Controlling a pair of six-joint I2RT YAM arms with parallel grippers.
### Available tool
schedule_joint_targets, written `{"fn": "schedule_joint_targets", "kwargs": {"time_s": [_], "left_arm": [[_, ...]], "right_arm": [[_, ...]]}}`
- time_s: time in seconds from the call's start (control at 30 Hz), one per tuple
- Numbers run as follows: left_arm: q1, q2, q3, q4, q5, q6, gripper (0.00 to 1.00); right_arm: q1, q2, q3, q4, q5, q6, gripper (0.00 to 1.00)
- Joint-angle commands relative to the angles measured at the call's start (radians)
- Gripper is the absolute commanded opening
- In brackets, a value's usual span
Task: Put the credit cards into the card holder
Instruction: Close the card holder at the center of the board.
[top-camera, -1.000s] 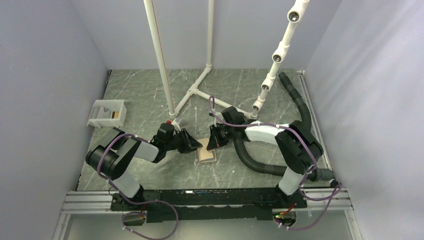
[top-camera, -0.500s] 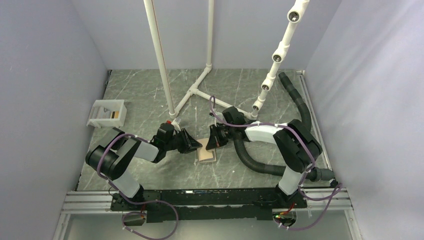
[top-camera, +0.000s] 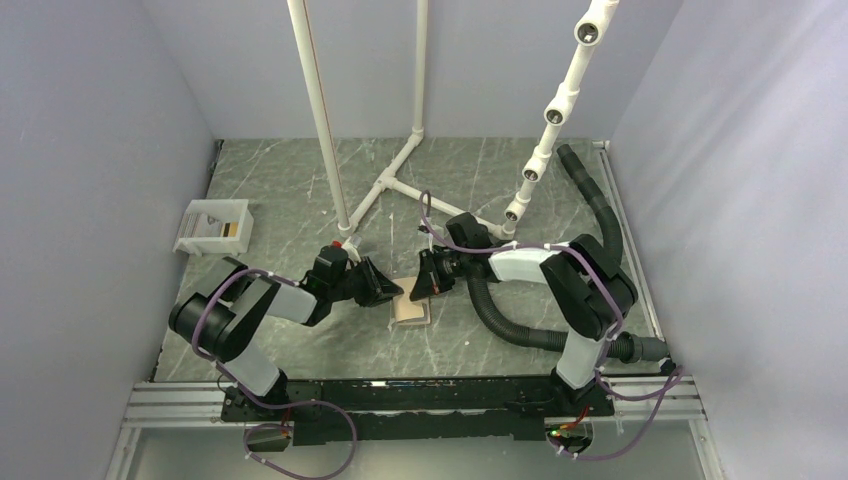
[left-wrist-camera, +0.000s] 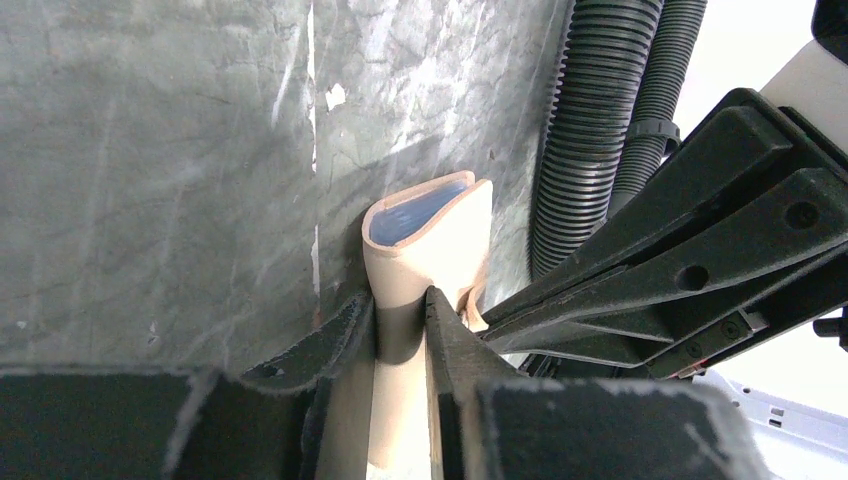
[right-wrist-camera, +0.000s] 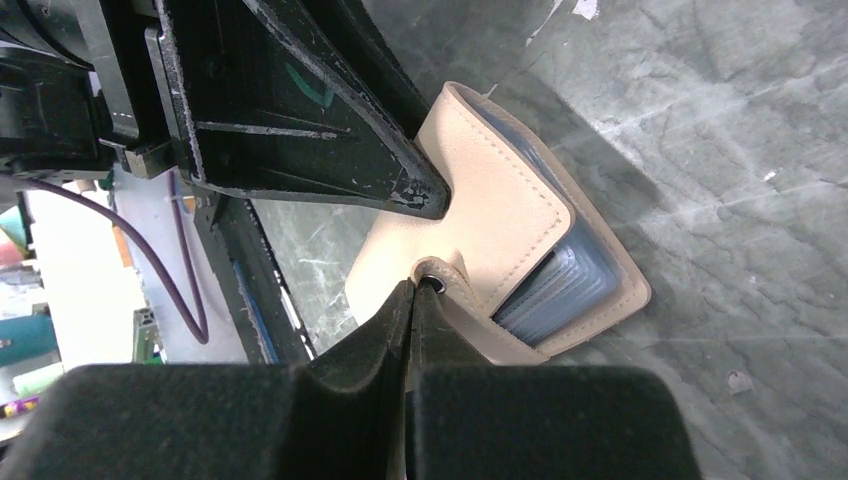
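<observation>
By the left edge of the table (top-camera: 290, 185), a white tray (top-camera: 212, 226) with the cards inside. Near the middle, a little toward the near edge, the card holder (top-camera: 411, 313) half open, both tan covers clamped together between the jaws of the left gripper (left-wrist-camera: 400, 318), bluish-grey pocket (left-wrist-camera: 415, 208) bowed open at the top. Just right of that, the right gripper (right-wrist-camera: 414, 290) closed tight, tips pinching the little tab (right-wrist-camera: 445, 272) of the card holder.

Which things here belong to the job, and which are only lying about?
Job: card holder, left gripper and right gripper, both closed on it; white tray with the cards in it.
Lying about: white pipe frame, black hose.
</observation>
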Motion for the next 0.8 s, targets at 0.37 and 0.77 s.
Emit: {"fn": "schedule_joint_targets", "kwargs": {"time_s": [0.37,0.77], "left_arm": [[-0.059,-0.032,-0.006,0.102,0.048,-0.055,0.05],[-0.061,-0.089,-0.012,0.021,0.019,-0.015,0.05]], "right_arm": [[0.024,0.12,0.062,0.009,0.067,-0.019,0.0],[-0.011,0.272,0.171,-0.193,0.218,0.032,0.0]]}}
